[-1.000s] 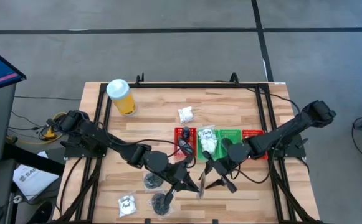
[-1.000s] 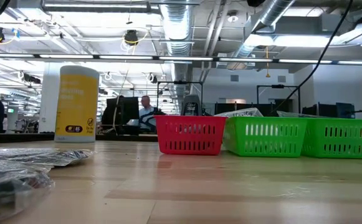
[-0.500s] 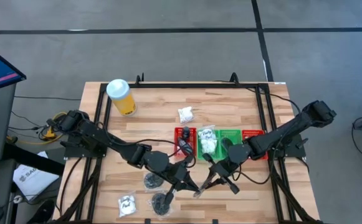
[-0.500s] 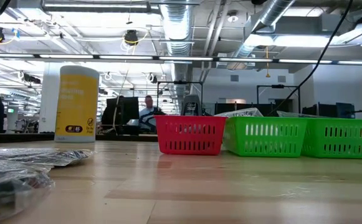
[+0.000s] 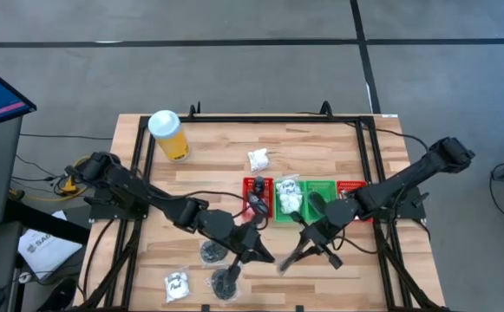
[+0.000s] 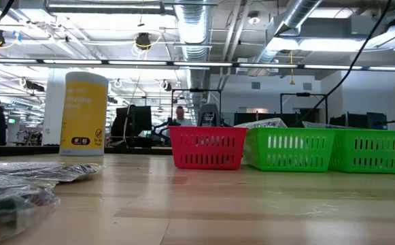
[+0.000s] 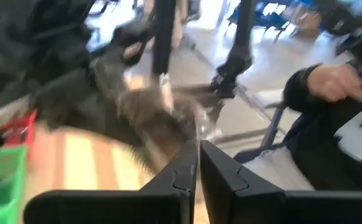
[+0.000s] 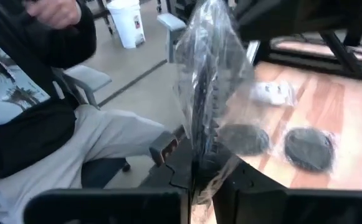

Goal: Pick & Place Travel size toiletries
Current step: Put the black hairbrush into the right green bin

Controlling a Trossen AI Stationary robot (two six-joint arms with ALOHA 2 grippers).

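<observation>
A clear bag (image 8: pixel 209 81) of dark pieces hangs in the air over the table's near middle, between my two grippers. My right gripper (image 5: pixel 291 259) is shut on it from the table's right side. My left gripper (image 5: pixel 266 257) comes from the left and is shut as well. Two more bags of black round pieces (image 5: pixel 210 251) (image 5: pixel 227 282) and a white sachet (image 5: pixel 176 284) lie flat on the wood at the near left. Another white sachet (image 5: pixel 258 159) lies past the trays. My left gripper has its shut fingertips (image 7: pixel 197 163) at a thin clear edge of the bag (image 7: pixel 197 127), coming nearly level from the table's left; blur hides whether the film is pinched. My right gripper pinches the bag's lower edge (image 8: pixel 200 163) between its two fingers, nearly level from the table's right. The bag stands up crumpled above them, clear of the table.
A red tray (image 5: pixel 258 195), a green tray (image 5: pixel 308 192) with white sachets and another red tray (image 5: pixel 353 186) stand in a row at the middle right. A yellow cylinder with a white lid (image 5: pixel 169 134) stands far left. A seated person (image 8: pixel 43 93) is beyond the near edge.
My right gripper has shut its wide-open fingers on the clear bag, which stays in the air beside my left gripper.
</observation>
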